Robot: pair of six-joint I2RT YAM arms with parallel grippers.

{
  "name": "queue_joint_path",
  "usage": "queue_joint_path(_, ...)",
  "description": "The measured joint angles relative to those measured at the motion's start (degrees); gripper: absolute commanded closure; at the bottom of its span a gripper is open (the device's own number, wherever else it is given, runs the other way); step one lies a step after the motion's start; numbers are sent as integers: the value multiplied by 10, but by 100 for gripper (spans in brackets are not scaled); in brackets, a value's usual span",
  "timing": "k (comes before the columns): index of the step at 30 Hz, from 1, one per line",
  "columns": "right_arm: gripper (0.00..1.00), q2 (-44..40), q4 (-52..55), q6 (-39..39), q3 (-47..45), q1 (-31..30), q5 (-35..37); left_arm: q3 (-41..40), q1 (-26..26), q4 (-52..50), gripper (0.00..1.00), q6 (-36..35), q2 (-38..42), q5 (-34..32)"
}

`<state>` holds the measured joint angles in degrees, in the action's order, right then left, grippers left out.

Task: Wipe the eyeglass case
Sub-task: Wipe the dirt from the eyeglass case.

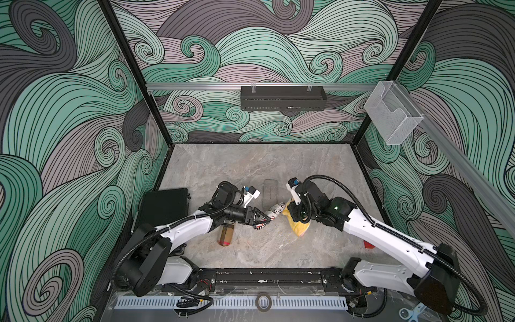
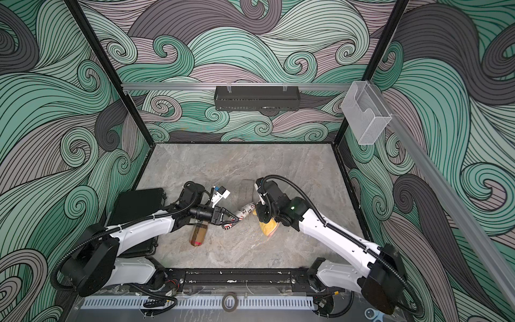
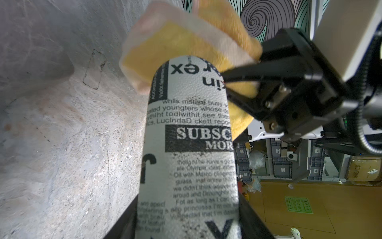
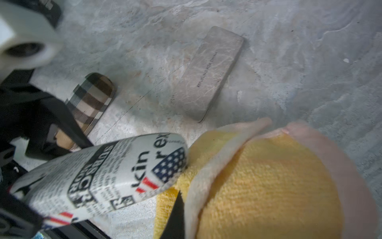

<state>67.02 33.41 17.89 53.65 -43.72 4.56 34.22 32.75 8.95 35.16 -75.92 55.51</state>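
My left claw is clamped on the newsprint eyeglass case, held tilted over the worktop near its centre. The case's free end touches the yellow cloth. My right claw is closed on that cloth, just right of the case.

The newsprint eyeglass case reads "SUBSC" over "MOR", with "kin" near its tip; the small print's mostly gibberish.
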Motion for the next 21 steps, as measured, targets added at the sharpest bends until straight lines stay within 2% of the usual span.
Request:
queue_joint_path(2, 100, -19, -8, 12, 0, 28, -21, 0, 1, 2, 54, -1, 3, 10)
queue_joint_path(7, 100, -106, -81, 54, -27, 103, -139, 0, 1, 16, 54, -1, 3, 29)
queue_joint_path(11, 100, -131, -137, 89, -31, 129, -245, 1, 1, 28, 54, -1, 3, 36)
queue_joint_path(14, 100, -125, -163, 109, -35, 133, -299, 2, 1, 35, 54, 0, 3, 40)
queue_joint_path(17, 100, -110, -164, 118, -37, 136, -318, 4, 1, 39, 54, 0, 3, 40)
queue_joint_path(21, 100, -83, -138, 129, -37, 150, -299, 4, 1, 40, 54, 0, 9, 40)
